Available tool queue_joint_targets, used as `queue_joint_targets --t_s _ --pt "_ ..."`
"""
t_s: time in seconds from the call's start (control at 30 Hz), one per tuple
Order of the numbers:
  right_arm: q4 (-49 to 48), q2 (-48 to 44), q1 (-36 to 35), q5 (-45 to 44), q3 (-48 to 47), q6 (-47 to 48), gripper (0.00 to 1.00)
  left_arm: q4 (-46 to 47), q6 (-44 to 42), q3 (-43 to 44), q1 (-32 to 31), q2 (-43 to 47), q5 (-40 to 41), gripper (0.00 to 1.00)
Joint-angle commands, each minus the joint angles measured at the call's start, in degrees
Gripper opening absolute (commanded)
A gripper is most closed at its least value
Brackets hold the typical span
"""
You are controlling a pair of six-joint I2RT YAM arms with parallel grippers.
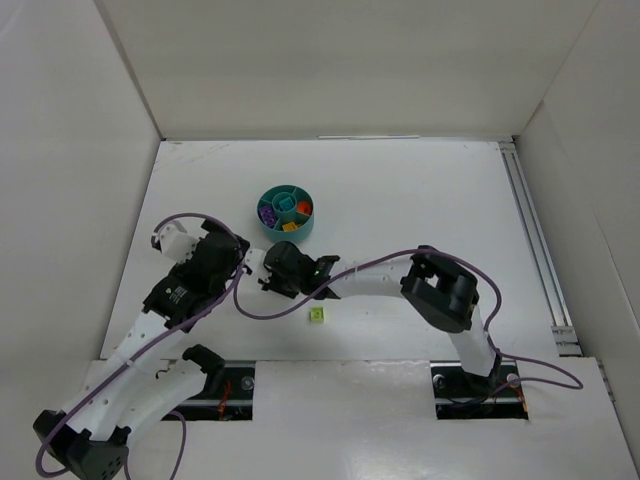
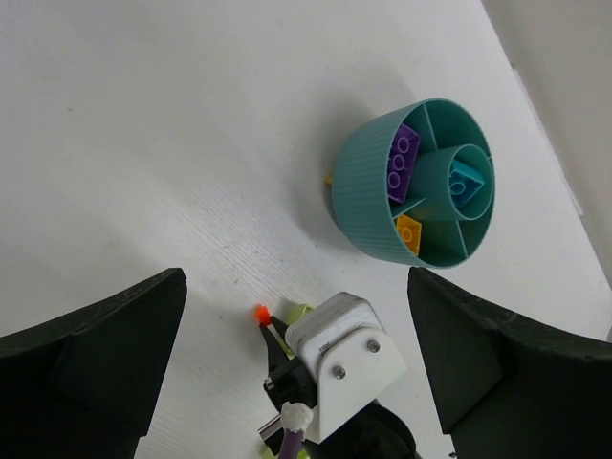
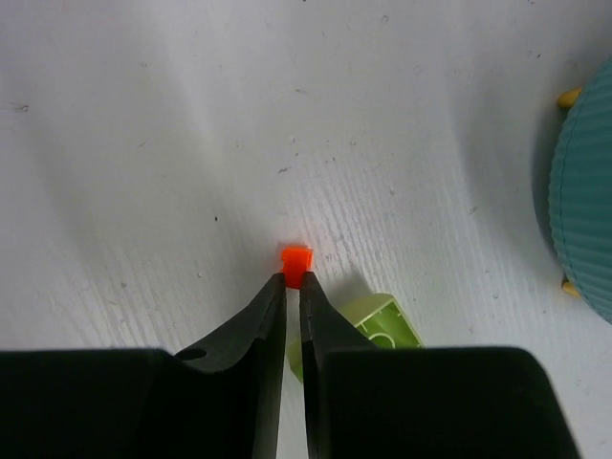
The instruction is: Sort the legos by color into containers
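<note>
Picking is the step in hand, and the far left takes no part in it: the left tool hangs with its jaws spread wide and empty, looking down on the work. Near the middle of the desk, the right tool stands with its jaws narrowed to a slit. Their tips nip the near edge of the orange-red piece, which sits on the desk and does not look lifted. At 4 o'clock of that piece, close against the right jaw, lies a lime green brick, not yet sorted. At 3 o'clock in the right wrist view, and at about 12 o'clock from the tool seen from overhead, stands the dish. It carries purple bricks in one wedge, a teal brick in the central well, a yellow brick in another wedge, and an orange brick in the wedge at its 3 o'clock. The next move, I judge, calls for a straight lift that does not let the shallow grip slip. Then comes a carry over the low wall and a release above the orange wedge, leaving the lime green brick undisturbed.
</note>
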State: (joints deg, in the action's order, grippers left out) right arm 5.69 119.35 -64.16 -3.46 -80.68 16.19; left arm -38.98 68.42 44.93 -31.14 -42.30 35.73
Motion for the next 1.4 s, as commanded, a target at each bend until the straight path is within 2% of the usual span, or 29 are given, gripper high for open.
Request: queue_joint_targets --t_s 0.0,0.3,0.5,0.57,0.7,0.77,0.9,0.97,1.07,1.37 --pt "-0.2 -4.2 0.0 0.6 0.6 0.9 0.14 0.9 -0.3 3.1 -0.3 0.3 2.5 1.00" --pt "-0.2 -9.9 1.9 -0.6 2.4 1.4 0.12 0.9 -0.3 4.7 -0.3 0.8 3.6 1.00" --pt "-2.3 -14.3 6.7 3.7 5.1 3.1 0.12 1.5 -0.3 5.3 -0.3 -0.2 4.1 1.00" --pt "-2.8 -14.3 6.7 4.9 5.1 5.3 0.16 1.5 -0.3 5.3 -0.3 -0.8 4.6 1.00" --pt "-2.8 -10.2 6.7 12.2 2.0 6.6 0.23 1.5 0.8 5.3 0.2 -2.6 6.5 1.00" --pt "-3.3 -7.3 6.7 12.8 -0.2 6.6 0.27 0.7 2.1 5.8 2.6 -4.7 6.6 1.00" --pt "-3.3 -4.2 6.7 13.4 -3.3 6.6 0.35 1.4 -1.8 6.3 10.4 -8.4 1.8 1.00" --pt "-3.3 -3.1 6.7 12.5 -4.5 6.6 0.40 5.4 -4.6 5.1 12.8 -8.9 -3.4 1.00" --pt "-3.3 -0.8 6.7 11.5 -6.2 6.6 0.41 7.8 -6.3 3.5 16.5 -8.9 -7.2 1.00" --pt "-1.6 4.8 6.7 9.0 -11.0 6.6 0.44 7.8 -6.8 1.9 17.1 -6.0 -7.2 1.00"
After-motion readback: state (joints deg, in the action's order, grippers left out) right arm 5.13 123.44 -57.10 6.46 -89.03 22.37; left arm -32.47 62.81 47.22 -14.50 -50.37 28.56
